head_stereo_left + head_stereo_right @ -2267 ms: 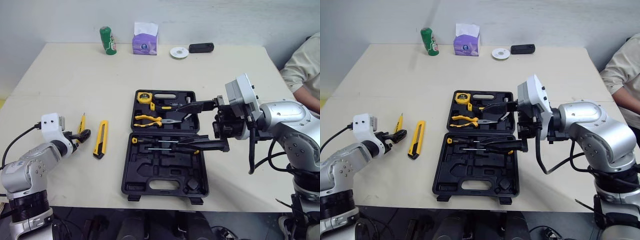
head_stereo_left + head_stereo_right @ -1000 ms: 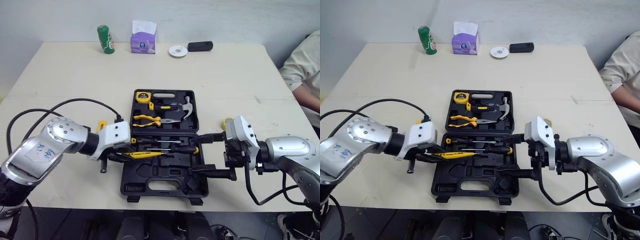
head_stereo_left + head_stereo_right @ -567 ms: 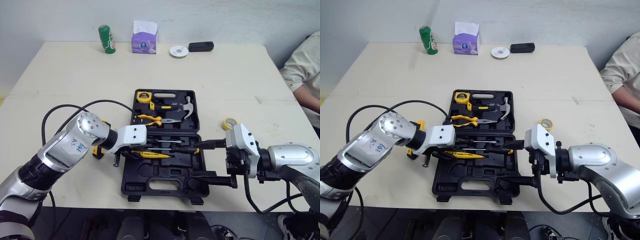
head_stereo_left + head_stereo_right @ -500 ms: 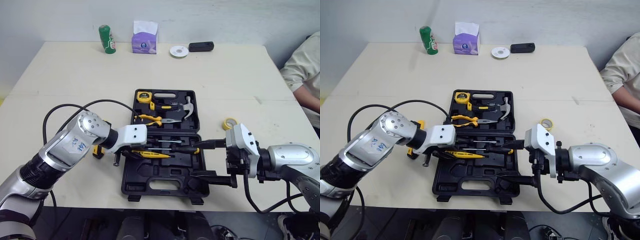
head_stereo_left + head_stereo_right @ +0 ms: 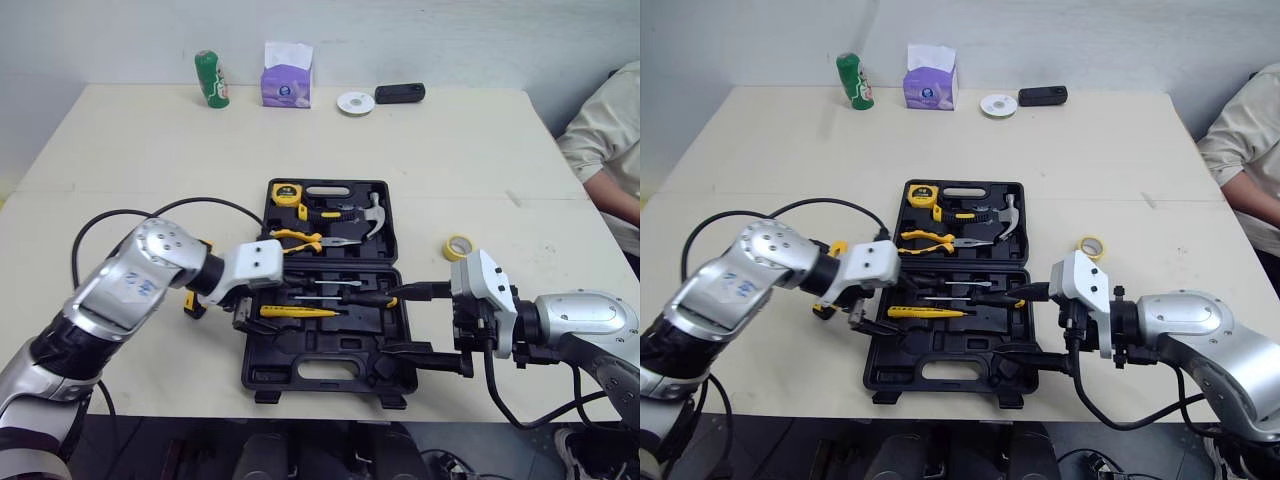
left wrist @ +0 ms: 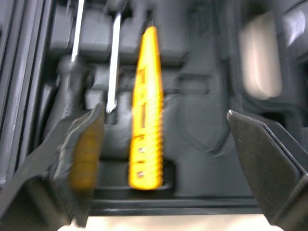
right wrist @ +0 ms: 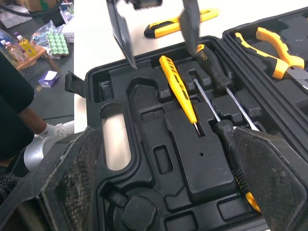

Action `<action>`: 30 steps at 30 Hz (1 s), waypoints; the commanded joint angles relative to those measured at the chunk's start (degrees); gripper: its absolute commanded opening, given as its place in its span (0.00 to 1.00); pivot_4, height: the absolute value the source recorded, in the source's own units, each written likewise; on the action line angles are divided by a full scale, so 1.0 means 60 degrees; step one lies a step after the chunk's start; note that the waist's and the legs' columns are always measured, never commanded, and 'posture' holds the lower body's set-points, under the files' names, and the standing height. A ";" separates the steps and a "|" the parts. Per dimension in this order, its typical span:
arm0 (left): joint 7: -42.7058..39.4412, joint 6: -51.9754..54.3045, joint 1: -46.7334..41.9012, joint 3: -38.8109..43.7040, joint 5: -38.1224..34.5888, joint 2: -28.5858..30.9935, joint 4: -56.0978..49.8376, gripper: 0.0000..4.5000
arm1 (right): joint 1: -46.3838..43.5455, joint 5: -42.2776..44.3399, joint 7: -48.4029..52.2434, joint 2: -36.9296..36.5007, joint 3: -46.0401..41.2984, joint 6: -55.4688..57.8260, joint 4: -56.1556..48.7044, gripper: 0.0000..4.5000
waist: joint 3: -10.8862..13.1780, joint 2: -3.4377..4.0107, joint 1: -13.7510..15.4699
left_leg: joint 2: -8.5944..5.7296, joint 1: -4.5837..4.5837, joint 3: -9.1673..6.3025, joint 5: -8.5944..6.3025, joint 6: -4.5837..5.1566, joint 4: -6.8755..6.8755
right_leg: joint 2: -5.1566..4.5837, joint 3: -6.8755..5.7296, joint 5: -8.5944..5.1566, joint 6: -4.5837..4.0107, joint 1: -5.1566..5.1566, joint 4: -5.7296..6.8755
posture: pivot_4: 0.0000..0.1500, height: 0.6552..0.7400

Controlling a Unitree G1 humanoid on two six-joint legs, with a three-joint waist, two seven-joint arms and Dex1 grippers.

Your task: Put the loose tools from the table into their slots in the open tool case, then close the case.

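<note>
One tool case [image 5: 290, 345]: lies open and flat at frame centre, its hinge running left to right and its front rim just short of the table [image 5: 130, 160] edge.
Yellow tester [image 5: 295, 311]: lies in a slot of the near half, beside two black screwdrivers [image 5: 335, 291].
Left claw [image 6: 163, 115]: open wide over the case's left rim. Its fingers stand either side of the tester without touching it.
Right claw [image 5: 392, 320]: spread open and holding nothing. Both fingers reach in over the case's right rim.
Utility knife [image 7: 163, 28]: loose on the table just left of the case, partly behind the left arm.
Tape roll [image 5: 457, 247]: loose on the table, just off the case's right side.
Open room: broad bare table at left and behind the case.
Back edge: can [image 5: 210, 78] and tissue box [image 5: 286, 75], well apart from the case.
Right edge: a person's sleeve [image 5: 600, 140].
</note>
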 commanded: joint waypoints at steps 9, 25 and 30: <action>0.1480 -0.1047 0.1796 0.1783 -0.1241 -0.2543 0.1516 0.03 | -0.0482 -0.0243 0.0130 0.0018 0.0189 -0.0359 0.0084 1.00 | -0.0001 -0.0012 0.0036 | -0.0007 0.0012 -0.0019 0.0002 0.0005 0.0006 | -0.0009 -0.0008 0.0006 0.0010 0.0029 -0.0008 | 1.00 0.86; 0.1669 -0.0773 0.2220 -0.0116 0.0547 -0.1821 0.1986 0.01 | -0.0745 -0.0355 0.0194 0.0098 0.0438 -0.0403 0.0276 1.00 | -0.0009 -0.0015 0.0025 | -0.0007 0.0027 -0.0015 0.0002 0.0004 0.0005 | -0.0015 -0.0007 0.0006 0.0010 0.0037 -0.0006 | 1.00 0.86; 0.1853 -0.1115 0.2435 -0.1158 0.1761 -0.1045 0.2079 0.01 | -0.0706 -0.0350 0.0159 0.0130 0.0403 -0.0364 0.0271 1.00 | -0.0100 0.0050 -0.0027 | -0.0005 0.0055 -0.0011 -0.0007 0.0000 -0.0006 | -0.0015 0.0002 0.0006 0.0009 0.0053 -0.0023 | 1.00 0.86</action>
